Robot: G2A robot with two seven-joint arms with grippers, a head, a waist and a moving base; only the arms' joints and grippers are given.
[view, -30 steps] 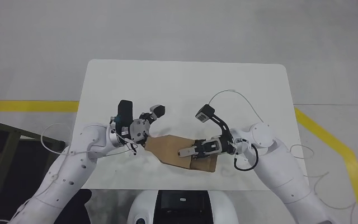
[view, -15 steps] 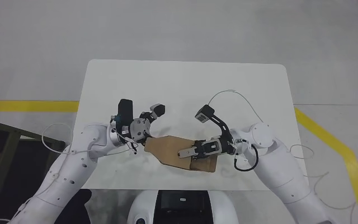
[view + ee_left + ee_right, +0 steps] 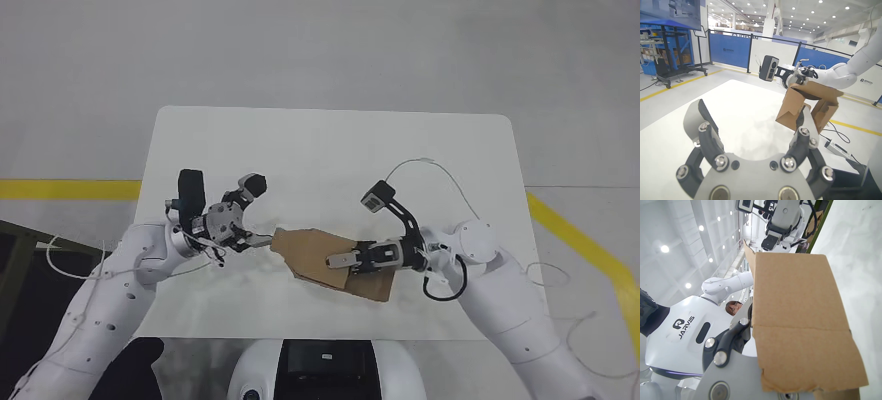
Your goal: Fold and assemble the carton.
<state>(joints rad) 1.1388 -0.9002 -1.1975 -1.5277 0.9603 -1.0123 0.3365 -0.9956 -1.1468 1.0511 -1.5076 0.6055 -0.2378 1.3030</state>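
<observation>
1. Behind the table (image 3: 330, 140), blue partition panels (image 3: 728, 51) carry small white lettering; the carton's (image 3: 310, 255) visible faces are plain brown.
2. Near the table's front edge, the right gripper (image 3: 335, 263) is clamped on the carton. The finger under the cardboard is hidden.
3. The left gripper (image 3: 258, 212) has its fingers spread apart at the carton's pointed end. Whether it touches the carton cannot be told.
4. The carton is matte cardboard, partly opened, with creased flaps and one ragged edge.

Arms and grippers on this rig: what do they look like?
Both arms, left arm and right arm, are glossy white shells with thin white cables looping. On left gripper and right gripper: silver palm plate, black linkages, grey fingers with black pads. Black camera on a black bracket at each wrist.
</observation>
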